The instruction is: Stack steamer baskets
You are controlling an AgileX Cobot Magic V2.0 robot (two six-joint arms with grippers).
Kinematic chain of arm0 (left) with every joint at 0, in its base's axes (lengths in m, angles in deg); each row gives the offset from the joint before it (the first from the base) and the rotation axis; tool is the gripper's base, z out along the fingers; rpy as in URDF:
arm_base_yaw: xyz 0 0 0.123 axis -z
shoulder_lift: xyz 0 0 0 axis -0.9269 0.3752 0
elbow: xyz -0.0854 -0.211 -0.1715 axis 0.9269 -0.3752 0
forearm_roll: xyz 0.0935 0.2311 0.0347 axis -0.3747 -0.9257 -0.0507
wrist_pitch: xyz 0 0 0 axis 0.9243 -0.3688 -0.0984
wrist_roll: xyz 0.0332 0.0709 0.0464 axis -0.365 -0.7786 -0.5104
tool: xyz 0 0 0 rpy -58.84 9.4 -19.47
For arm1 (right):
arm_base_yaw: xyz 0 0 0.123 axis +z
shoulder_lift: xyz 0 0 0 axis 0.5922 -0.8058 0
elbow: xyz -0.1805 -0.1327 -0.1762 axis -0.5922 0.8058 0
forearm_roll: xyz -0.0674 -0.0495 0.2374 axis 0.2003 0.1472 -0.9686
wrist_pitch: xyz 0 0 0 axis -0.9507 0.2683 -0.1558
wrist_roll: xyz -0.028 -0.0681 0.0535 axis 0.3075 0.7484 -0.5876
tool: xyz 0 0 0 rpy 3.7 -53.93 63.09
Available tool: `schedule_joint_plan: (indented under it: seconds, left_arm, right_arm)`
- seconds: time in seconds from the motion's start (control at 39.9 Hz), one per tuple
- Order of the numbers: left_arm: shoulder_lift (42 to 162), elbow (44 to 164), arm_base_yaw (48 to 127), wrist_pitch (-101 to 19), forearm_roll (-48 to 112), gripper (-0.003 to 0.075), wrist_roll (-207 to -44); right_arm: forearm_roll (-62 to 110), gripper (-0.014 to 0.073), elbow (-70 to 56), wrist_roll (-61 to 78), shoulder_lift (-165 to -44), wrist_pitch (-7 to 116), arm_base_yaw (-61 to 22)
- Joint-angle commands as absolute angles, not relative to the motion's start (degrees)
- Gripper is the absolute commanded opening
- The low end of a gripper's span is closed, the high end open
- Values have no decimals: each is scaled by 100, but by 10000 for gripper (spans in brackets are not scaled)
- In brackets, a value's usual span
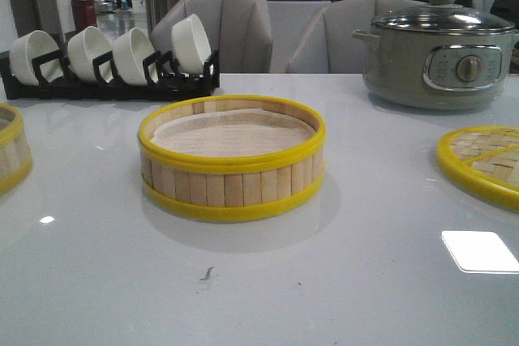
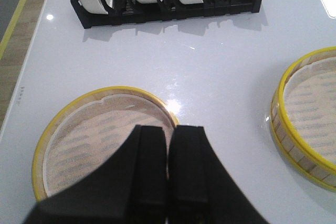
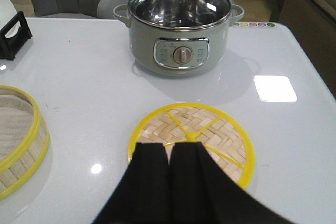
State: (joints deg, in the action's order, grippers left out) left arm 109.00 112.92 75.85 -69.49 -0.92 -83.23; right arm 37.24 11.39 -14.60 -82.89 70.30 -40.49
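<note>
One steamer basket (image 1: 10,151) is sitting cut off at frame left, under the left gripper (image 2: 169,142) (fingers pressed together, holding nothing); a second basket (image 1: 232,160) is occupying centre; the right gripper (image 3: 169,153), likewise closed and empty-handed, is hovering over the woven lid (image 1: 484,164).

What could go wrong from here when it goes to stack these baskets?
The left basket sits near the table edge; a nudge might push it off. The left hand is shut above it and must open first. A loose liner in the middle basket might bunch under a stacked basket.
</note>
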Motion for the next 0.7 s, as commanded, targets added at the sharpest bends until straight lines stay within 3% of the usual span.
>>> schedule_joint_plan:
  seconds: [0.0,0.3,0.55,0.6,0.68]
  left_arm:
    - [10806,11492,7606,-6603,-138,85,-8317]
    - [10806,11492,7606,-6643,-138,85,-8317]
    - [10806,11492,7606,-6651,-42,85,-8317]
    - [10806,11492,7606,-6666,-40,85,-8317]
    - [10806,11492,7606,-6784,-53,93,-8326]
  right_arm:
    - [3802,36,734,-1461,-8772,6652,-4040]
    - [3802,36,719,-1466,-9060,5999,-4018]
    - [3797,43,719,-1466,-9176,6185,-4018]
    - [3797,87,719,-1466,-9223,6305,-4018]
    - [3797,237,719,-1466,-9277,6505,-4018]
